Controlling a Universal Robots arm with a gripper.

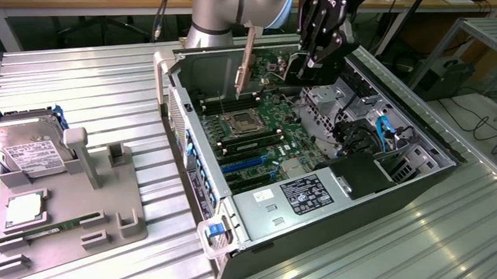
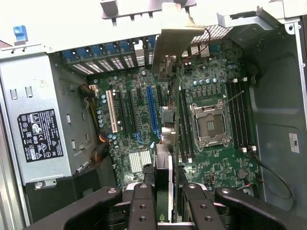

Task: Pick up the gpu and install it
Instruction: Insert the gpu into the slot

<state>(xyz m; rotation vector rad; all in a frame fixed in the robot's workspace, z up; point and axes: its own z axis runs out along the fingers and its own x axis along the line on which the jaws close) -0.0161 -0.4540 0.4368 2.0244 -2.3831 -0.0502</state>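
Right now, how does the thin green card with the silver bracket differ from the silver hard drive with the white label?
The thin green card with the silver bracket hangs edge-on in the gripper above the open computer case; the silver hard drive with the white label sits leaning in the grey holder on the table. The card is slim and green, the drive thick and silver. Both are computer parts outside the case.

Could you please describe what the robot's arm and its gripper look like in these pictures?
The arm is a thick cylinder in matte silver-grey with a light blue cap at the joint. The gripper is glossy black, built of jointed links with white lettering near its top. In the wrist view its black fingers are blocky segments dotted with small round screws.
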